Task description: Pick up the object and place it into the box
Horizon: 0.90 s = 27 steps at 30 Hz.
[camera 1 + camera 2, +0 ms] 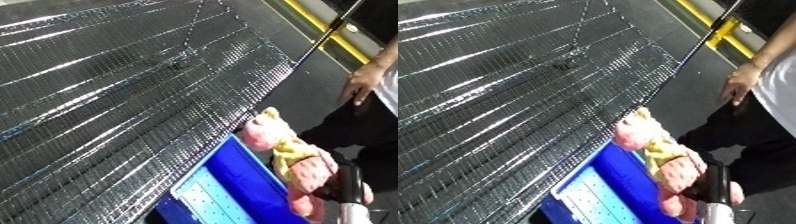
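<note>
Plush toy (289,152), pink with a pale yellow middle, hangs over the right-hand rim of the blue bin (233,192), carried by the robot's right hand (348,186). The toy is tilted, its rounded pink head uppermost near the edge of the surface (115,100) and its pink legs lowest, beside the hand. The black fingers (718,181) of that hand are curled round the toy's lower part, so the hand has hold of it; a pink limb shows on either side of the fingers. Just how much of the toy's underside touches the bin rim cannot be told, as the toy's body covers that edge.

The bin sits at the lower middle of both views, its inside a lighter blue with a dotted floor, and only its upper part shows. It lies just beside the near edge of the surface, which is covered with a dark, shiny, grid-patterned sheet that catches streaks of light and fills the left and upper part of the views.

Beyond the surface, at upper right, a grey floor carries a yellow line (322,24), and a thin dark pole (327,34) slants across it. The left hand shows in neither view.
</note>
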Tool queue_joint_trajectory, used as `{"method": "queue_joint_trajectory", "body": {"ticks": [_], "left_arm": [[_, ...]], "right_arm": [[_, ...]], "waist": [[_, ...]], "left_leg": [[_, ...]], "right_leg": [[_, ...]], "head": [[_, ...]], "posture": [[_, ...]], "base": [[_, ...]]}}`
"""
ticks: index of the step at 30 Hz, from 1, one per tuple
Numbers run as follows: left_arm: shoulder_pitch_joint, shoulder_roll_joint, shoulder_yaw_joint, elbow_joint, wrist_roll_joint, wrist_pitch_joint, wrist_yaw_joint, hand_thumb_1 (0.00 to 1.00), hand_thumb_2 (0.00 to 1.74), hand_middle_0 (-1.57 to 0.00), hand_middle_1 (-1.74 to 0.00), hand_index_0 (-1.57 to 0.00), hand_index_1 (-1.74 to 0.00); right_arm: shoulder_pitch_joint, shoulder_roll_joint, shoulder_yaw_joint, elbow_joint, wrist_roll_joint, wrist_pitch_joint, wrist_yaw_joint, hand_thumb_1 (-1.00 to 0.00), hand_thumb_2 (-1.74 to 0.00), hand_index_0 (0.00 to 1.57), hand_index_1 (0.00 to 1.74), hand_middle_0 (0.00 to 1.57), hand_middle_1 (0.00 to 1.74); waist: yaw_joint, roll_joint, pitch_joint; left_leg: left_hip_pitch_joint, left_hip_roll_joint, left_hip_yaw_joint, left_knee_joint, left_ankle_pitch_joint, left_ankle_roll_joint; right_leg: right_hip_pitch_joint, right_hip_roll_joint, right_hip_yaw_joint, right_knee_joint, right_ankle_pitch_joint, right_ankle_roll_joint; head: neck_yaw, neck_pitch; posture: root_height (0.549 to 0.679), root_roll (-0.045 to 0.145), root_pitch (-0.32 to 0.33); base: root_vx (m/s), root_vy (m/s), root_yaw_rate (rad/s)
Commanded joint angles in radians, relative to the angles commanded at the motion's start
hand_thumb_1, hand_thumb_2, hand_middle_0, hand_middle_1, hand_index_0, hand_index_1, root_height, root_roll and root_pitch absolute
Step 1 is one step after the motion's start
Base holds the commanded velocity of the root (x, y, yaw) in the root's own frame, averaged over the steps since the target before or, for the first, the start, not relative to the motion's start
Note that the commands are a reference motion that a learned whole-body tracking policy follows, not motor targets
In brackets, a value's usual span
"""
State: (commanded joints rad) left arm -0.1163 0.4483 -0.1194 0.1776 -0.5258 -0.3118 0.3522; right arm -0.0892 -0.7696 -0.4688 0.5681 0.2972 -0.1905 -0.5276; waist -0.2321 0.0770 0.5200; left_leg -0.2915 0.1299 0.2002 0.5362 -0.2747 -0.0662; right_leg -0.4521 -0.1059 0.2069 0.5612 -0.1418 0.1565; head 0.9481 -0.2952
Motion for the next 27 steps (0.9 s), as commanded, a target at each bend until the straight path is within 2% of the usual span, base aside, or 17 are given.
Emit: {"method": "queue_joint_trajectory", "body": {"ticks": [1, 2, 5, 10, 15, 19, 23, 27], "left_arm": [[0.000, 0.000, 0.000, 0.000, 0.000, 0.000, 0.000, 1.00, 1.74, -1.57, -1.74, -1.57, -1.74], [-0.006, -0.002, -0.009, 0.002, -0.003, -0.003, -0.004, 1.00, 1.74, -1.57, -1.74, -1.57, -1.74], [-0.013, -0.004, -0.021, 0.004, -0.003, -0.007, -0.011, 1.00, 1.74, -1.57, -1.74, -1.57, -1.74], [-0.024, -0.007, -0.038, 0.009, 0.005, -0.007, -0.023, 1.00, 1.74, -1.57, -1.74, -1.57, -1.74], [-0.024, -0.009, -0.050, 0.017, 0.015, -0.012, -0.028, 1.00, 1.74, -1.57, -1.74, -1.57, -1.74], [-0.027, -0.010, -0.052, 0.022, 0.019, -0.013, -0.030, 1.00, 1.74, -1.57, -1.74, -1.57, -1.74], [-0.028, -0.005, -0.044, 0.027, 0.020, -0.012, -0.032, 1.00, 1.74, -1.57, -1.74, -1.57, -1.74], [-0.025, -0.003, -0.042, 0.029, 0.026, -0.007, -0.031, 1.00, 1.74, -1.57, -1.74, -1.57, -1.74]], "right_arm": [[0.000, 0.000, 0.000, 0.000, 0.000, 0.000, 0.000, -0.95, -1.65, 1.49, 1.65, 1.49, 1.65], [-0.017, 0.006, -0.004, 0.049, 0.058, -0.017, 0.005, -0.85, -1.48, 1.33, 1.48, 1.33, 1.48], [-0.035, 0.005, -0.005, 0.118, 0.119, -0.031, 0.019, -0.70, -1.22, 1.10, 1.22, 1.10, 1.22], [-0.050, -0.005, 0.005, 0.209, 0.144, -0.026, 0.031, -0.45, -0.78, 0.71, 0.78, 0.71, 0.78], [-0.084, -0.031, 0.021, 0.284, 0.166, -0.017, 0.033, -0.20, -0.35, 0.31, 0.35, 0.31, 0.35], [-0.106, -0.052, 0.030, 0.321, 0.171, -0.013, 0.038, 0.00, 0.00, 0.00, 0.00, 0.00, 0.00], [-0.110, -0.063, 0.028, 0.364, 0.171, -0.008, 0.040, 0.00, 0.00, 0.00, 0.00, 0.00, 0.00], [-0.104, -0.063, 0.026, 0.391, 0.169, -0.006, 0.039, 0.00, 0.00, 0.00, 0.00, 0.00, 0.00]], "waist": [[0.000, 0.000, 0.000], [-0.003, 0.005, 0.000], [-0.005, 0.011, 0.000], [-0.010, 0.028, 0.000], [-0.005, 0.046, 0.000], [0.000, 0.051, 0.000], [0.008, 0.044, 0.000], [0.014, 0.035, 0.000]], "left_leg": [[0.000, 0.000, 0.000, 0.000, 0.000, 0.0000], [0.004, -0.001, 0.005, 0.000, -0.002, -0.0008], [0.009, -0.002, 0.010, -0.002, -0.002, -0.0021], [0.026, -0.006, 0.012, -0.018, 0.002, -0.0037], [0.036, -0.014, 0.008, -0.031, 0.006, -0.0017], [0.041, -0.013, 0.008, -0.024, 0.003, -0.0021], [0.040, -0.008, 0.002, -0.012, 0.000, -0.0053], [0.038, -0.002, -0.004, -0.006, 0.000, -0.0092]], "right_leg": [[0.000, 0.0000, 0.000, 0.000, 0.000, 0.0000], [0.003, -0.0004, 0.003, -0.005, 0.001, 0.0001], [0.009, -0.0014, 0.006, -0.011, 0.002, 0.0002], [0.023, -0.0012, 0.016, -0.028, 0.006, 0.0015], [0.031, 0.0006, 0.028, -0.039, 0.011, 0.0009], [0.041, 0.0018, 0.030, -0.038, 0.007, -0.0027], [0.048, 0.0040, 0.025, -0.031, -0.001, -0.0052], [0.051, 0.0047, 0.018, -0.028, -0.004, -0.0047]], "head": [[0.000, 0.000], [-0.001, 0.001], [-0.004, -0.010], [0.009, -0.029], [0.011, -0.049], [0.031, -0.065], [0.035, -0.064], [0.039, -0.063]], "posture": [[0.651, 0.046, 0.059], [0.651, 0.047, 0.058], [0.651, 0.048, 0.056], [0.653, 0.048, 0.054], [0.654, 0.048, 0.056], [0.655, 0.048, 0.053], [0.655, 0.047, 0.047], [0.655, 0.046, 0.045]], "base": [[0.000, 0.037, -0.119], [-0.003, 0.023, -0.076], [-0.001, 0.017, -0.062], [0.011, 0.014, -0.025], [0.008, 0.008, -0.036], [0.005, -0.006, -0.007], [0.010, -0.031, 0.059], [0.005, -0.030, 0.068]]}}
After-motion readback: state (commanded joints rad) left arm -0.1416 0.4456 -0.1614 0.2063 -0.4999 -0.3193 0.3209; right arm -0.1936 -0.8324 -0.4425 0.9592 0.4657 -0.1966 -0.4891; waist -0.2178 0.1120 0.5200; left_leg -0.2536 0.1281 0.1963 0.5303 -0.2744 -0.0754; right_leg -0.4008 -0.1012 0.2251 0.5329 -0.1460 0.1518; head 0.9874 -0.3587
